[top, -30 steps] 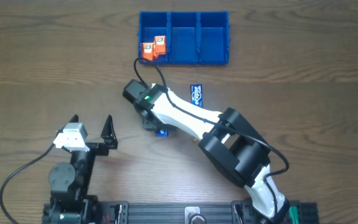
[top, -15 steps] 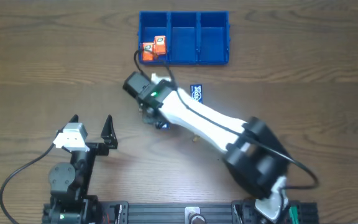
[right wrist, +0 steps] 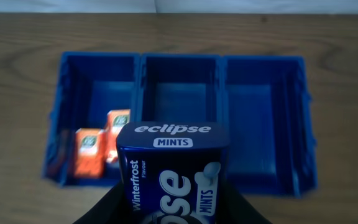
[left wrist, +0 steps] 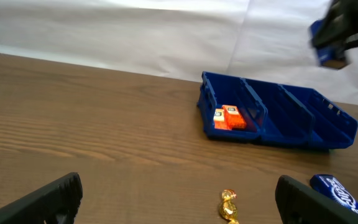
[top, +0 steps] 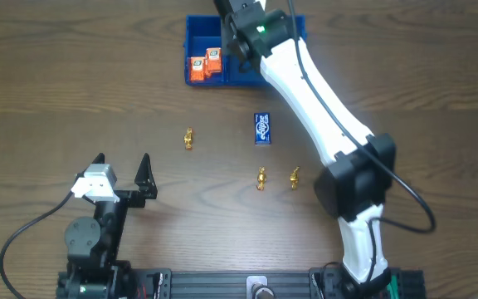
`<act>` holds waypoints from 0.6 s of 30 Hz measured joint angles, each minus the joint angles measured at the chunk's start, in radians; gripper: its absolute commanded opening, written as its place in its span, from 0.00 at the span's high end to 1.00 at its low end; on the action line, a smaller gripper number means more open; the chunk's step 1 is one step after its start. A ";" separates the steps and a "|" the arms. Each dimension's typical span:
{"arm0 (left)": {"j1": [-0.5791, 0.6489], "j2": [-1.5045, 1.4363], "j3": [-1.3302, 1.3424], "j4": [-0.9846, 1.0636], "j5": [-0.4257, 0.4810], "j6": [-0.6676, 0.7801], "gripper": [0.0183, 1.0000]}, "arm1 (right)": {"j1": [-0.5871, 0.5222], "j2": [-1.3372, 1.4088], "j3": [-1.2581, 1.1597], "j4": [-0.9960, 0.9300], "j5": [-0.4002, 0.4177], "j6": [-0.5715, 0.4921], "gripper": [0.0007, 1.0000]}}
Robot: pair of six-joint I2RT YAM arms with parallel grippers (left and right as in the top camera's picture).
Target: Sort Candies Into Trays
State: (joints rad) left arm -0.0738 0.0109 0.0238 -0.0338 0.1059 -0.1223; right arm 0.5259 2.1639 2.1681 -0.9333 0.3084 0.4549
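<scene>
My right gripper (top: 239,38) is shut on a dark blue mint tin (right wrist: 173,167) and hangs over the blue three-compartment tray (top: 187,50) at the far side of the table. In the right wrist view the tin is above the near wall of the middle compartment (right wrist: 179,102), which is bare. Two orange candy boxes (top: 206,65) lie in the left compartment. A second blue mint tin (top: 261,129) lies on the table below the tray. Three gold-wrapped candies (top: 189,138) (top: 261,178) (top: 294,176) are scattered mid-table. My left gripper (top: 123,173) stands open near its base, holding nothing.
The tray's right compartment (right wrist: 260,124) holds nothing. The right arm's white links (top: 322,108) slant across the table's right half. Bare wood surrounds the tray and covers the left side of the table.
The right arm lifted off the mid-table with the mint tin and swung far up over the tray, uncovering the gold candies. The left arm has not moved.
</scene>
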 measured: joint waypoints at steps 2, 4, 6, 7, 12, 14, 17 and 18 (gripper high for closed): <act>0.000 0.000 0.000 0.000 0.000 0.000 0.00 | -0.020 0.076 0.031 0.040 -0.009 -0.024 0.84; 0.000 0.000 0.000 0.000 0.000 0.000 0.00 | -0.041 0.137 0.034 0.053 -0.024 -0.037 0.84; 0.000 0.000 0.000 0.000 0.000 0.000 0.00 | -0.055 0.173 0.034 0.058 -0.040 -0.043 0.84; 0.000 0.000 0.000 0.000 0.000 0.000 0.00 | -0.063 0.185 0.034 0.060 -0.045 -0.045 0.83; 0.000 0.000 0.000 0.000 0.000 0.000 0.00 | -0.068 0.194 0.034 0.076 -0.068 -0.047 0.83; 0.000 0.000 0.000 0.000 0.000 0.000 0.00 | -0.068 0.196 0.037 0.085 -0.077 -0.047 0.82; 0.000 0.000 0.000 0.000 0.000 0.000 0.00 | -0.067 0.203 0.037 0.090 -0.085 -0.046 0.72; 0.000 0.000 0.000 0.000 0.000 0.000 0.00 | -0.067 0.204 0.037 0.092 -0.087 -0.046 0.69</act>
State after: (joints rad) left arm -0.0734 0.0109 0.0238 -0.0338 0.1059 -0.1226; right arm 0.4587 2.3684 2.2055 -0.8417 0.2218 0.4088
